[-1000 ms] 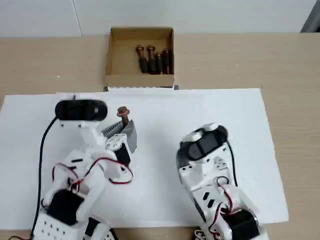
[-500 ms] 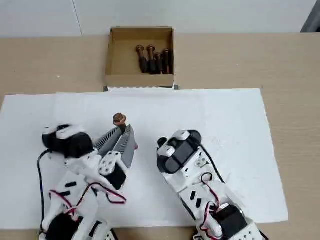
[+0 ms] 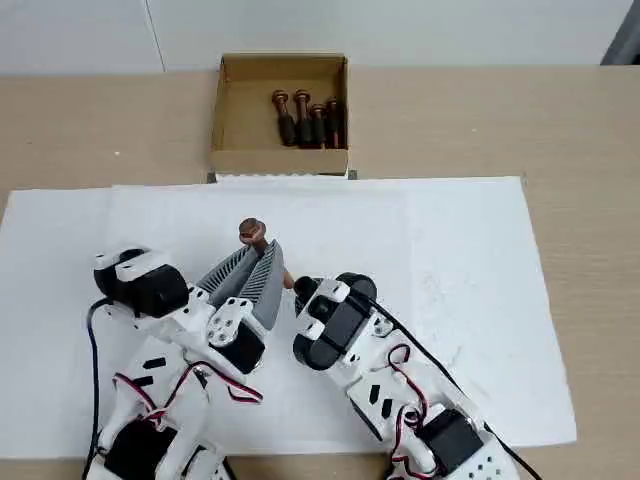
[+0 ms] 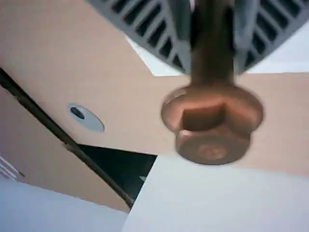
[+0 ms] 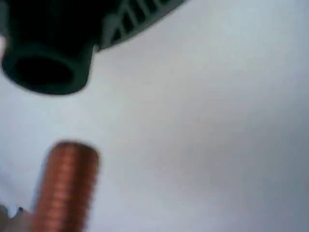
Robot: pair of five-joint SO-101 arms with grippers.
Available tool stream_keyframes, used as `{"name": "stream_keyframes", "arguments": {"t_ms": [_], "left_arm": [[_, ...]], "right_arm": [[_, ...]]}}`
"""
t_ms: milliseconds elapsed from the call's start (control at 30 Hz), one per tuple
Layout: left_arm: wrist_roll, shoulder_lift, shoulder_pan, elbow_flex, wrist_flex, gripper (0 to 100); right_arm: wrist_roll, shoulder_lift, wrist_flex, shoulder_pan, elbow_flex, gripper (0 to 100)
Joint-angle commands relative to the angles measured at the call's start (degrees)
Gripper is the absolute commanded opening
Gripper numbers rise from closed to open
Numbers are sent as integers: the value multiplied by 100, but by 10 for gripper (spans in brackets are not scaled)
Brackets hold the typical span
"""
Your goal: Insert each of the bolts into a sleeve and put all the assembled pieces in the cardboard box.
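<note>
Pale wood bench (image 3: 500, 120) runs under everything you're working with. A white paper sheet (image 3: 450, 260) covers its near part. Your landmark, the cardboard box (image 3: 228, 110), sits on bare wood just past the sheet's far edge. Against the box's right wall you have four assembled pieces (image 3: 308, 118) lying side by side, copper heads toward its far wall.

Your left pincer (image 3: 256, 250) is on the near side of the box, over the sheet and roughly in line with the box's middle. It is clenched on a bolt (image 3: 252, 232): the grey ribbed fingers grip the shank, and the flanged copper head juts past their tips toward the box. A strip of sheet and the box's near wall lie between that head and the box floor.

Your right arm (image 3: 335, 320) lies farther from the box, about in line with its right corner and crowded close against the left pincer. From above, its black camera housing covers its fingers. At the wrist, your right pincer (image 5: 82, 38) is grasping a black sleeve (image 5: 46, 67), bore open. The bolt's threaded end (image 5: 65, 188) is near that mouth, apart from it.
</note>
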State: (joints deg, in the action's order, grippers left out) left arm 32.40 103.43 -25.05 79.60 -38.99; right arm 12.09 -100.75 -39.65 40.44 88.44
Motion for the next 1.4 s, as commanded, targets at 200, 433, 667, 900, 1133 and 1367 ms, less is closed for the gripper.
{"name": "stream_keyframes", "arguments": {"t_ms": [200, 433, 667, 900, 1133, 1367], "left_arm": [[44, 53, -62, 558, 853, 5], [44, 53, -440, 629, 862, 5], [26, 62, -413, 778, 897, 5], [9, 53, -185, 778, 1327, 5], [9, 53, -97, 892, 1345, 5], [44, 53, -255, 1033, 1169, 5]], "right_arm": [[62, -40, 171, 75, -97, 4], [62, -40, 171, 75, -97, 4], [62, -40, 171, 75, -229, 4], [62, -40, 171, 75, -229, 4], [62, -40, 171, 75, -299, 4], [105, -40, 171, 75, -352, 4]]}}
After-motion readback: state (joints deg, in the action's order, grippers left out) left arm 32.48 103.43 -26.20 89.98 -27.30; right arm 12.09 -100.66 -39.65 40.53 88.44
